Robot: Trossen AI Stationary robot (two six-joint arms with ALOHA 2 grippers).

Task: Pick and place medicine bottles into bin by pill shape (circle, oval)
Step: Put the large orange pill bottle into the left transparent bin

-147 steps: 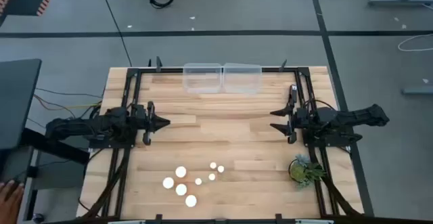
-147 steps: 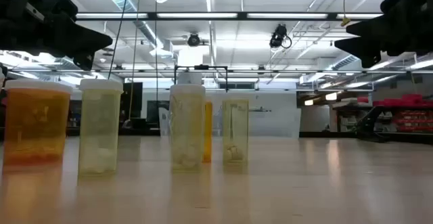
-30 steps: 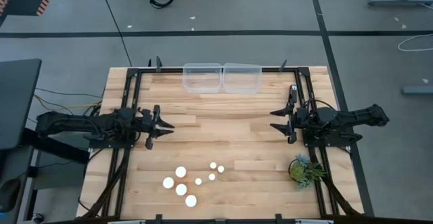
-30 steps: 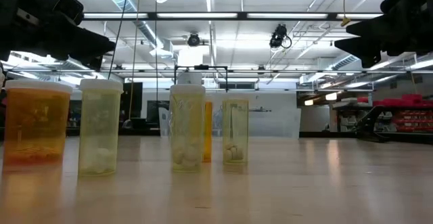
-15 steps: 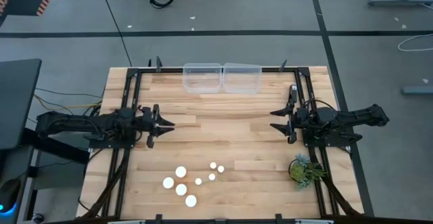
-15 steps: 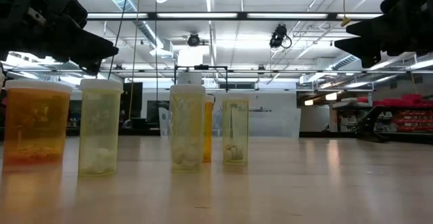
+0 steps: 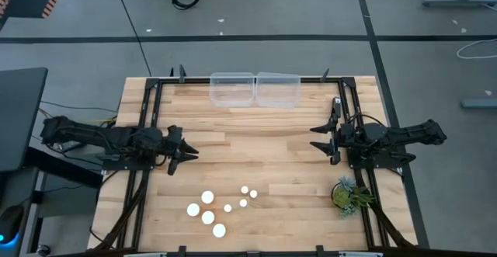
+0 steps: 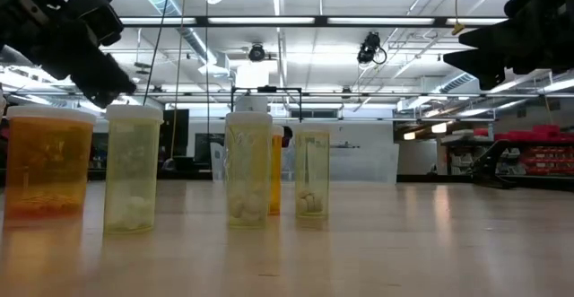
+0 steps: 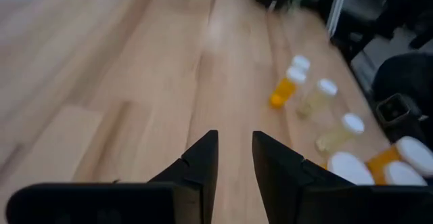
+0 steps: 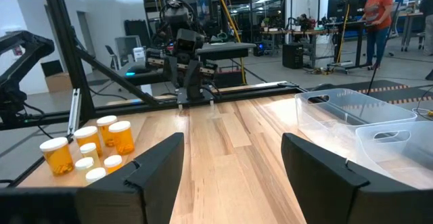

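Several amber pill bottles with white caps (image 7: 220,208) stand upright on their bases on the wooden table, near its front edge. They show in a row in the low view (image 8: 248,167), and in a loose cluster in the left wrist view (image 9: 325,112) and in the right wrist view (image 10: 88,149). My left gripper (image 7: 188,152) hangs above the table's left side, tipped down toward the bottles, its fingers a narrow gap apart (image 9: 235,153) and empty. My right gripper (image 7: 314,137) hangs open and empty at the table's right side (image 10: 232,163).
Two clear plastic bins (image 7: 233,89) (image 7: 278,89) stand side by side at the table's far edge. A small green plant (image 7: 349,195) stands at the near right. Bare wood lies between the grippers and the bins. People stand in the room behind (image 10: 375,11).
My left gripper has moved a little lower and toward the table's near edge and has tipped downward toward the bottles. My right gripper and the bottles have kept still.
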